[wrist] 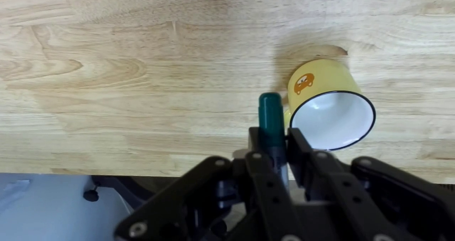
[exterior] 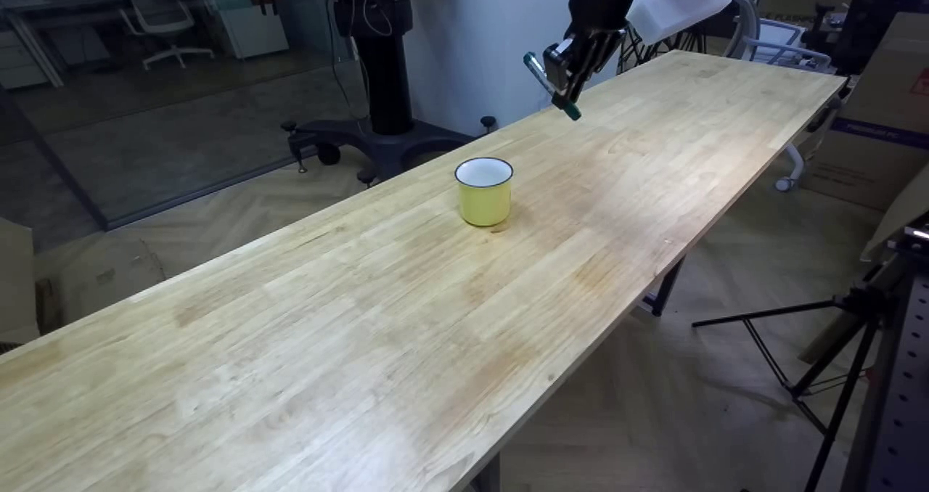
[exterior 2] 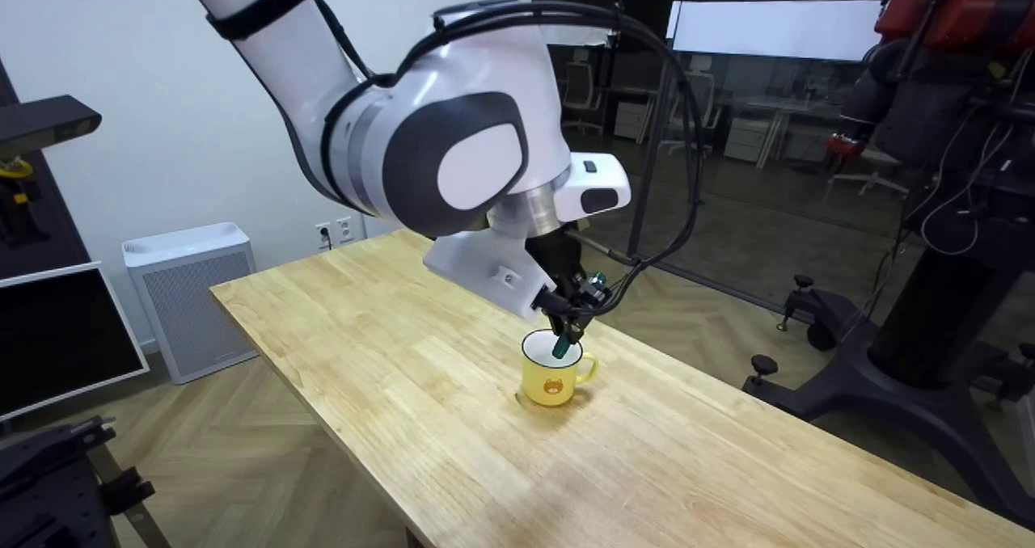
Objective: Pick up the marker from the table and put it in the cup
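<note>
Tool [wrist: 273, 138] pinches the marker [wrist: 271, 114] clear of the table [exterior: 326, 332], the arm [exterior 2: 479, 164] bent downward.

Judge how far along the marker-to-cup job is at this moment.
Done: the pick-up, since the marker is raised off the table. In hand: the carry, with the gripper closed on the marker, which is tilted in both exterior views. Left: lining up, lowering and letting go; the wrist view shows the marker beside the opening of the cup, so it probably needs to shift first.
</note>
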